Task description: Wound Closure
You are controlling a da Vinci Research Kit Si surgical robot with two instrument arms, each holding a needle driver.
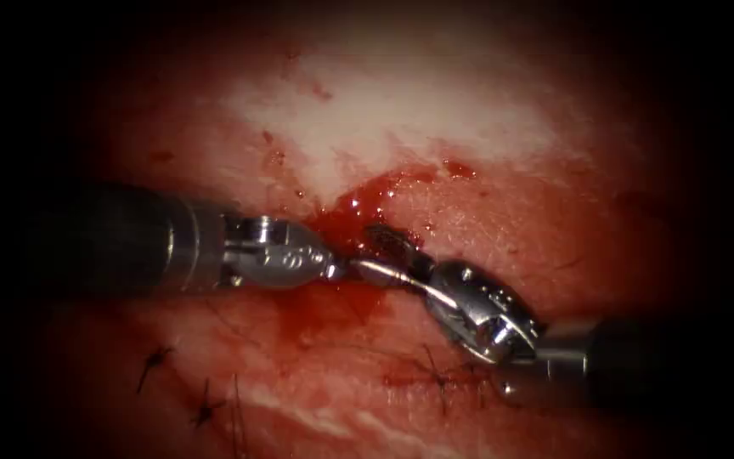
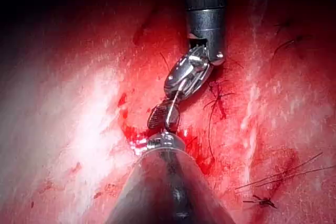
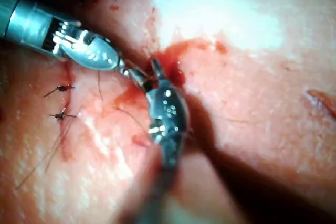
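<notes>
Closest to the left wrist camera is the left tool (image 2: 160, 141), its rounded body big in front and its tip down on the wet tissue (image 2: 68, 129). Whether it is open or closed, or grips anything, cannot be told. The right tool (image 2: 161, 125) meets it tip to tip with its jaws slightly parted, the ridged inner face of one showing. Red fluid (image 2: 137, 139) pools where they meet. Knotted stitches (image 2: 216, 99) with loose thread ends lie just beside the right tool. The pale tissue on the other side is bare.

In the endoscope view the right tool (image 1: 360, 247) comes up from the lower right with its jaws apart. The upper jaw lies over the edge of the red fluid (image 1: 358, 208) in the cut (image 1: 401, 178). The lower one touches the tip of the left tool (image 1: 335, 270), which lies level from the left. Nothing can be made out between the parted jaws, and the needle's place cannot be told. Stitches (image 1: 443, 374) sit near the lower edge, leaving open room on the broad pale tissue (image 1: 384, 110) above.

From the right wrist view the right tool (image 3: 145, 72) stands open against the left tool (image 3: 123, 66) beside the red fluid (image 3: 176, 59). Two small knots (image 3: 62, 100) lie well apart from them.
</notes>
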